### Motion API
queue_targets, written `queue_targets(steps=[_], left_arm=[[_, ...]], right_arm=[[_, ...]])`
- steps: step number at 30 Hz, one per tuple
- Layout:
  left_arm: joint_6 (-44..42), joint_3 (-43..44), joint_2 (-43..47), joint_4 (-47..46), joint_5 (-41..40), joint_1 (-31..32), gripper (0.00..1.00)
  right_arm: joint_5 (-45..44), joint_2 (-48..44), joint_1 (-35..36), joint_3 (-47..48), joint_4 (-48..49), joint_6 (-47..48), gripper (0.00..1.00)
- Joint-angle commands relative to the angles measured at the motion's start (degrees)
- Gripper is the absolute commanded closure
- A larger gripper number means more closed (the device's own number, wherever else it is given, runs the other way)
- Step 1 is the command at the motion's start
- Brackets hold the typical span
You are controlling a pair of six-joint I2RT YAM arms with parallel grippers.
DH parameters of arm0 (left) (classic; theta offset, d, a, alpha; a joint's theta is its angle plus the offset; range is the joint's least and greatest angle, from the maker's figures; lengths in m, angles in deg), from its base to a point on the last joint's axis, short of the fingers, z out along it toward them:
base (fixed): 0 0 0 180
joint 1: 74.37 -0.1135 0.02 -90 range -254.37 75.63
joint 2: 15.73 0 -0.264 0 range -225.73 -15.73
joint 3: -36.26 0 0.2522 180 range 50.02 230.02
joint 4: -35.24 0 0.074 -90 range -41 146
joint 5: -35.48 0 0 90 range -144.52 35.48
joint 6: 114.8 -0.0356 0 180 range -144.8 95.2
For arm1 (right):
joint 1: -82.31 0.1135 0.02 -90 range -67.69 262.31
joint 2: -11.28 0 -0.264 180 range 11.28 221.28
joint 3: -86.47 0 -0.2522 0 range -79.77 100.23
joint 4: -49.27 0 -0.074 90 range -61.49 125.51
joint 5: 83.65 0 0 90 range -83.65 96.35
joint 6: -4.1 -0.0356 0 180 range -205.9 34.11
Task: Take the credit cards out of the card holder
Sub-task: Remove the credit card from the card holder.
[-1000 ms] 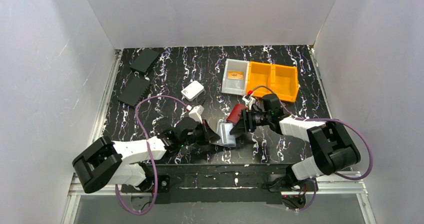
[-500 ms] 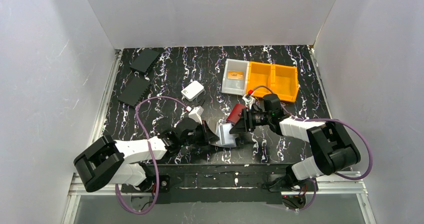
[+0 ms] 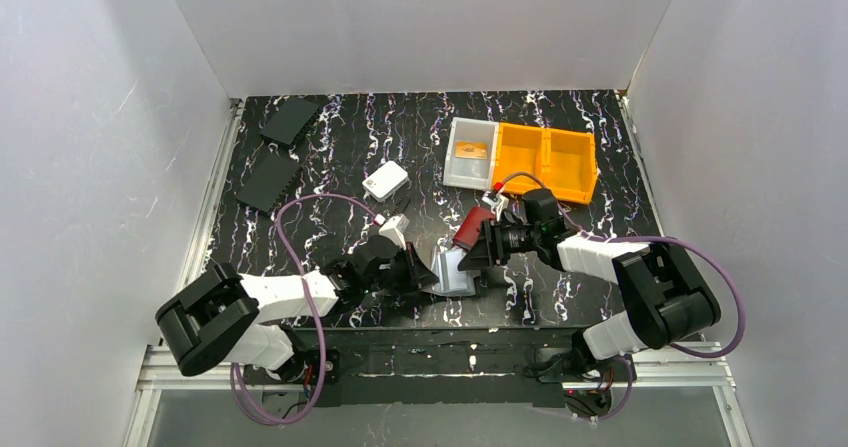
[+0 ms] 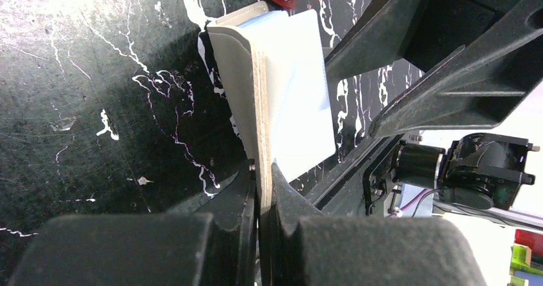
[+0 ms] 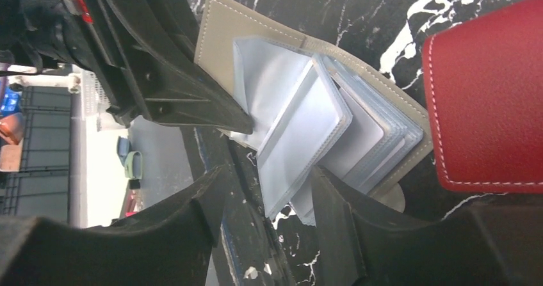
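Note:
The grey-taupe card holder (image 3: 452,269) lies open at the front middle of the table, its clear sleeves fanned out. My left gripper (image 3: 425,272) is shut on the edge of its cover (image 4: 256,107), fingertips pinching the leather (image 4: 261,171). My right gripper (image 3: 478,250) is open, and its jaws straddle the lower edge of a raised sleeve (image 5: 301,142) of the holder (image 5: 218,23), midway (image 5: 269,177). An orange-brown card (image 3: 470,150) lies in the white bin. The silvery-grey and black cards are not visible as separate cards.
A red wallet (image 3: 472,227) lies just behind the holder, close to the right fingers (image 5: 486,100). The white bin (image 3: 452,172) and an orange bin (image 3: 545,157) stand at the back right. A small white box (image 3: 386,180) and two black panels (image 3: 290,120) (image 3: 268,182) lie to the left.
My left arm has edged forward and right, still holding the holder's cover. The right gripper has barely shifted at the sleeves.

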Motion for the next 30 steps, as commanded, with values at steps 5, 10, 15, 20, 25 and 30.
queue_targets(steps=[5, 10, 15, 20, 25, 30], left_arm=[[0.7, 1.2, -1.6, -3.3, 1.6, -0.7, 1.0], [1.1, 0.1, -0.9, -3.3, 1.3, -1.4, 1.0], [1.2, 0.4, -1.4, -3.3, 1.9, -1.8, 1.0], [1.2, 0.6, -1.7, -3.3, 2.1, -1.8, 1.0], [1.2, 0.4, -1.3, -3.4, 2.0, -1.8, 1.0], [1.2, 0.6, -1.6, -3.4, 2.2, -1.9, 1.0]], right_arm=[[-7.5, 1.8, 0.6, 4.1, -9.9, 9.5, 0.28], [-7.6, -3.5, -0.4, 2.9, -9.3, 10.7, 0.28], [-2.5, -3.6, -0.5, 1.5, -5.7, 7.3, 0.33], [-1.6, -1.0, -0.4, 1.1, -4.0, 5.3, 0.35], [-2.5, 1.2, -0.3, 1.4, -4.1, 5.2, 0.35], [-3.5, 2.3, -0.3, 1.6, -4.9, 5.8, 0.35]])
